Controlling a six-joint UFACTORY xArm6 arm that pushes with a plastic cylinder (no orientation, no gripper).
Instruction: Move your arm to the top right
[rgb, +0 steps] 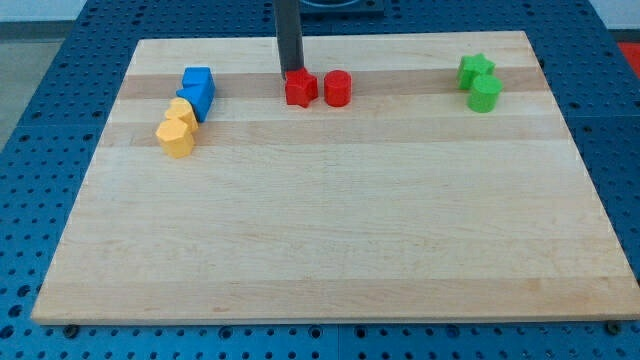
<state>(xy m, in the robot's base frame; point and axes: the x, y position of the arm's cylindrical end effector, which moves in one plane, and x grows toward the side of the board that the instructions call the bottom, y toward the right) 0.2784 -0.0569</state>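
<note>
My rod comes down from the view's top, and my tip (292, 70) rests on the wooden board (330, 240) just above and touching the red star block (299, 89). A red cylinder (337, 88) stands right of the star. At the view's top right sit a green star block (476, 68) and a green cylinder (485, 94), far right of my tip. At the left are a blue cube (198, 79), a blue block (194, 101) below it, a yellow block (182, 112) and a yellow block (176, 137).
The board lies on a blue perforated table (40, 120) that shows around all its edges.
</note>
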